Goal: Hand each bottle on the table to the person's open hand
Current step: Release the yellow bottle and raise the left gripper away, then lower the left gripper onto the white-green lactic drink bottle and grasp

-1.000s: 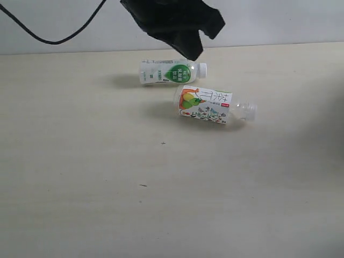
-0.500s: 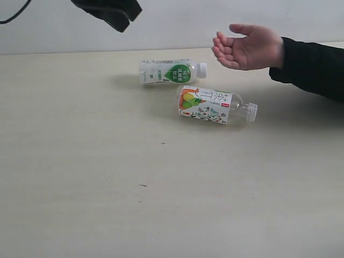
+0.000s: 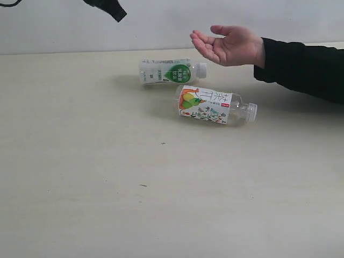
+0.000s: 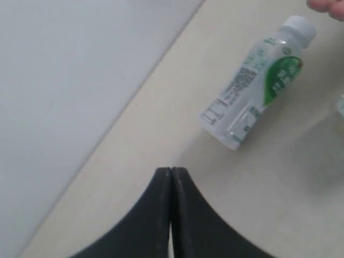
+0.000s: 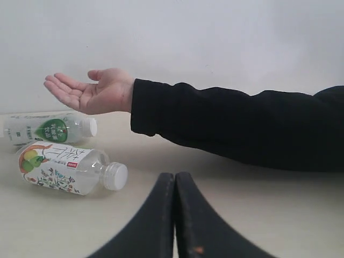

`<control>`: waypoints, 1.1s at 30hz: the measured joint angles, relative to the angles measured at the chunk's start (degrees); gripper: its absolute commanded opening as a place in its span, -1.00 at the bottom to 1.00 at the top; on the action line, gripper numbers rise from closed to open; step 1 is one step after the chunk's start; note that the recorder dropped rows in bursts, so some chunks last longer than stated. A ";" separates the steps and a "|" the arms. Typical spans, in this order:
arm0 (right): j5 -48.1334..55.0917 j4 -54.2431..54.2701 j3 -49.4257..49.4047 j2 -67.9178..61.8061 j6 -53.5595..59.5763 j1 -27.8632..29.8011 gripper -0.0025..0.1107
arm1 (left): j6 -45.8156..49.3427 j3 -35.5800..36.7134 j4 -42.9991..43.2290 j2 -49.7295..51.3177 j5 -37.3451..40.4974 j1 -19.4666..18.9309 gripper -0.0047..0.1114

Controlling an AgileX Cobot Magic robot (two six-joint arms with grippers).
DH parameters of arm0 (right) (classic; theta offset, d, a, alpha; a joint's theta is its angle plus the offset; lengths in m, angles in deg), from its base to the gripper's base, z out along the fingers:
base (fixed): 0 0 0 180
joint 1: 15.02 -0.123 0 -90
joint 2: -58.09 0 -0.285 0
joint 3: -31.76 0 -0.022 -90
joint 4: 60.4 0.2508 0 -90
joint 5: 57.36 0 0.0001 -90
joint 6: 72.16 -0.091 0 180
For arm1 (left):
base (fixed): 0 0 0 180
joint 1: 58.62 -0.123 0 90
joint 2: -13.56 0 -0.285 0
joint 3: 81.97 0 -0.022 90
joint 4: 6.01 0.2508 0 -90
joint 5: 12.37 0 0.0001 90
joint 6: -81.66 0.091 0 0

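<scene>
Two bottles lie on their sides on the cream table [image 3: 107, 177]. The white bottle with the green leaf label [image 3: 171, 71] [image 4: 258, 83] [image 5: 48, 129] is farther back. The clear bottle with the fruit label [image 3: 215, 105] [image 5: 70, 167] lies just in front of it, cap to the right. A person's open hand [image 3: 226, 45] [image 5: 91, 91] hovers palm up above and right of the white bottle. My left gripper [image 3: 110, 8] [image 4: 171, 171] is shut and empty, high at the top left. My right gripper [image 5: 175, 175] is shut and empty, out of the exterior view.
The person's black-sleeved forearm [image 3: 303, 67] [image 5: 242, 126] reaches in from the right over the table's back part. A pale wall [image 3: 161, 27] runs behind the table's far edge.
My left gripper has drawn away to the left, from over the white bottle to the top corner. The person's hand has come in from the right and moved farther left.
</scene>
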 measured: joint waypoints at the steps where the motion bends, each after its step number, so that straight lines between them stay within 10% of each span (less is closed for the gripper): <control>1: 0.00 0.00 0.00 0.00 0.00 0.00 -0.96 | 1.72 -1.44 0.28 1.19 -0.26 -0.13 -0.92; 13: 0.00 0.00 0.00 0.00 0.00 0.00 -0.96 | 24.34 -10.11 0.88 14.32 0.32 -0.25 -0.80; 22: 0.00 0.00 0.00 0.00 0.00 0.00 -0.96 | 29.70 -10.33 -0.26 15.20 0.21 -0.25 0.69; 33: 0.00 0.00 0.00 0.00 0.00 0.00 -0.96 | 30.27 -10.41 -4.51 17.94 -2.56 -0.25 0.73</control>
